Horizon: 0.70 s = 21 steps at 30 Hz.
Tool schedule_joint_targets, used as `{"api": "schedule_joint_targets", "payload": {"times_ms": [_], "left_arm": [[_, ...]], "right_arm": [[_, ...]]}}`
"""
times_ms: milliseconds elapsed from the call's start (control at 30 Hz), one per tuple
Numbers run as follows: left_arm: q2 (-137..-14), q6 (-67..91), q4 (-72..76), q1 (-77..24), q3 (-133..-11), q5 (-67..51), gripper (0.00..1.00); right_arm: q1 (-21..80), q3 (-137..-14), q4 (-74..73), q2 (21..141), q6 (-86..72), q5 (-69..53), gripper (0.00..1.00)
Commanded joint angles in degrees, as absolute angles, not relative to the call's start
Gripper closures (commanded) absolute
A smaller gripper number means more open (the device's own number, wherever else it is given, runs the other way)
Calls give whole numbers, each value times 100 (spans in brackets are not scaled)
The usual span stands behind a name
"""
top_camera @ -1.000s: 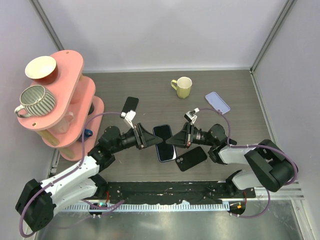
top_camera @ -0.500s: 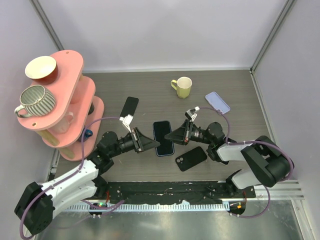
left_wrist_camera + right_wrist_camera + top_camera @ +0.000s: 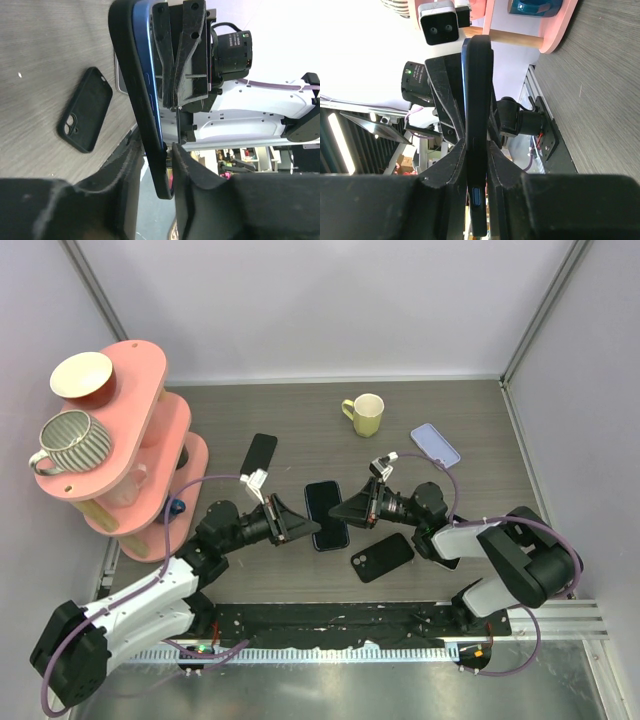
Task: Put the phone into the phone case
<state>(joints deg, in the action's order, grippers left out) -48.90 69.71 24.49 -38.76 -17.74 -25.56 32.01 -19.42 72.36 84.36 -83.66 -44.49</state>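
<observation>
A blue phone (image 3: 327, 515) sits in a black phone case (image 3: 131, 85) and hangs above the middle of the table, between both grippers. My left gripper (image 3: 306, 526) is partly open around its near-left end. In the left wrist view the cased phone (image 3: 151, 107) stands edge-on between the fingers of the left gripper (image 3: 159, 152). My right gripper (image 3: 346, 509) is shut on the opposite side. The right wrist view shows both fingers of the right gripper (image 3: 476, 145) pressed against the phone case (image 3: 477, 80). The blue rim runs along one side of the case.
An empty black case (image 3: 382, 556) lies just right of the grippers and shows again as the same black case (image 3: 84, 116) in the left wrist view. A dark phone (image 3: 261, 451), a lavender phone (image 3: 435, 445) and a yellow mug (image 3: 366, 413) lie farther back. A pink shelf rack (image 3: 165, 435) with cups stands left.
My left jaws have narrowed around the cased phone. The phone has shifted slightly toward the far side, with only the right gripper moving along with it.
</observation>
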Motion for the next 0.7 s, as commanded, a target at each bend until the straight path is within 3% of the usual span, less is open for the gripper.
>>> {"api": "schedule_joint_targets", "payload": {"times_ms": [0, 167, 667], "left_arm": [[-4764, 6584, 2312, -3920, -1855, -2707, 54], [-4746, 6346, 2171, -3920, -1898, -2540, 48], [-4922, 6363, 2373, -3911, -2180, -2364, 51]], "right_arm": [[3199, -2233, 9554, 8192, -8578, -4359, 98], [3199, -2119, 9554, 8165, -8368, -4876, 99], [3217, -1635, 9545, 7884, -8086, -5510, 99]]}}
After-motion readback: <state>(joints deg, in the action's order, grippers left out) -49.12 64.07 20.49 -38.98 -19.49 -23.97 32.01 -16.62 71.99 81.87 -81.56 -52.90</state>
